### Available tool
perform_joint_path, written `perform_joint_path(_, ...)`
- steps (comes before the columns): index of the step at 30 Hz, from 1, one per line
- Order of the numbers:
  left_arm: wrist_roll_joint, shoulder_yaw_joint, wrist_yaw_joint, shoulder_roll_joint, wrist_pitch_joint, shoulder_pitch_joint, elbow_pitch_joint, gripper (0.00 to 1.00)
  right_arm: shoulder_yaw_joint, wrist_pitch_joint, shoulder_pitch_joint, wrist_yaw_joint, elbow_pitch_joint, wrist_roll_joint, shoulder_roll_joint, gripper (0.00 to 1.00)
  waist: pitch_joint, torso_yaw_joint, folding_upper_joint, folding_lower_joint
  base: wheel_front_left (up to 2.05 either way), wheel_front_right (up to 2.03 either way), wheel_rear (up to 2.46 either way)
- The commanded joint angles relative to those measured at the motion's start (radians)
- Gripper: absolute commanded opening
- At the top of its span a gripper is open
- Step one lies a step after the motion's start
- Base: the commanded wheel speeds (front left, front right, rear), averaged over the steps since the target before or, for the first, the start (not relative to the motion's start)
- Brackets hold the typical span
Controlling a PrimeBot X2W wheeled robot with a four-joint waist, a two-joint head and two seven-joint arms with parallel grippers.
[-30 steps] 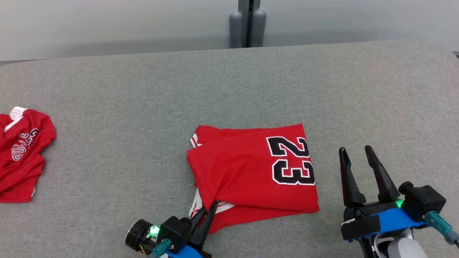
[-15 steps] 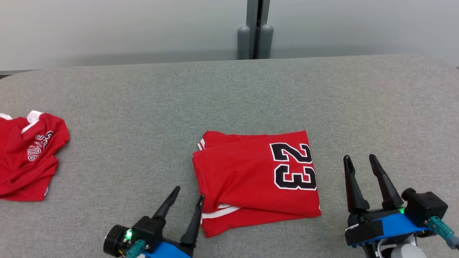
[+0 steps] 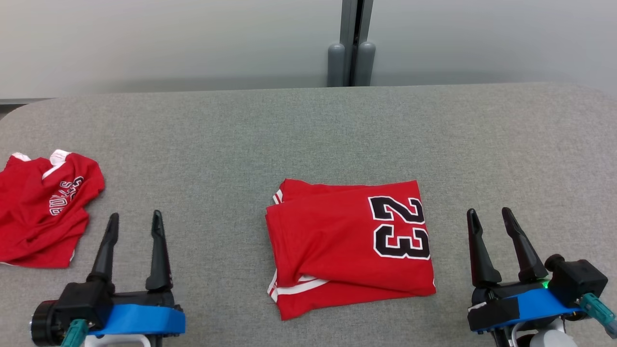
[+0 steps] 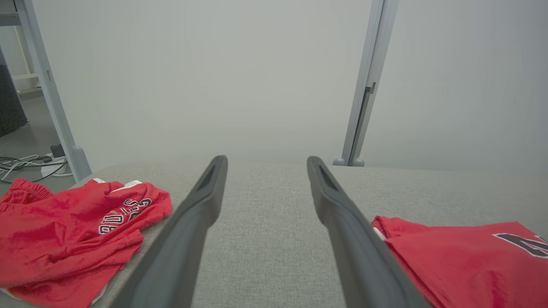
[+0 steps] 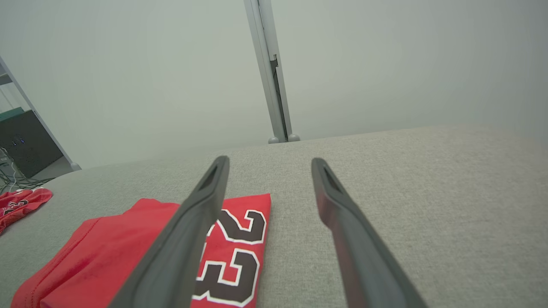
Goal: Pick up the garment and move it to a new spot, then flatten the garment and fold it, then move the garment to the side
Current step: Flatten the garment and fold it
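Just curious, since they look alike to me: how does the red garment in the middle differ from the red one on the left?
The middle garment is folded into a flat, tidy rectangle; the left garment lies crumpled in a heap. The middle garment shows a big black 23; the left garment shows smaller lettering. Both are red with white trim and rest on the grey table.
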Motion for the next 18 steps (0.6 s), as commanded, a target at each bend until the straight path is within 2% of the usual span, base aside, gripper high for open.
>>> perform_joint_path(1,0.009,0.026,0.005,-0.004,-0.004,0.012,-0.01,1.0,-0.002,-0.003,0.009,0.0,-0.004,-0.004,-0.002,1.0,-0.003,0.0,0.0,0.0,0.0,0.0,0.0)
perform_joint_path(8,0.053,0.12,0.009,-0.023,-0.004,0.051,-0.009,1.0,-0.006,-0.003,0.029,0.0,0.011,-0.02,-0.002,1.0,-0.027,0.0,0.0,0.0,0.0,0.0,0.0)
perform_joint_path(18,0.089,0.148,-0.034,-0.043,-0.004,0.086,0.077,1.0,-0.003,-0.003,0.074,0.0,0.031,-0.061,-0.002,1.0,-0.077,0.011,0.0,0.0,0.0,0.0,0.0)
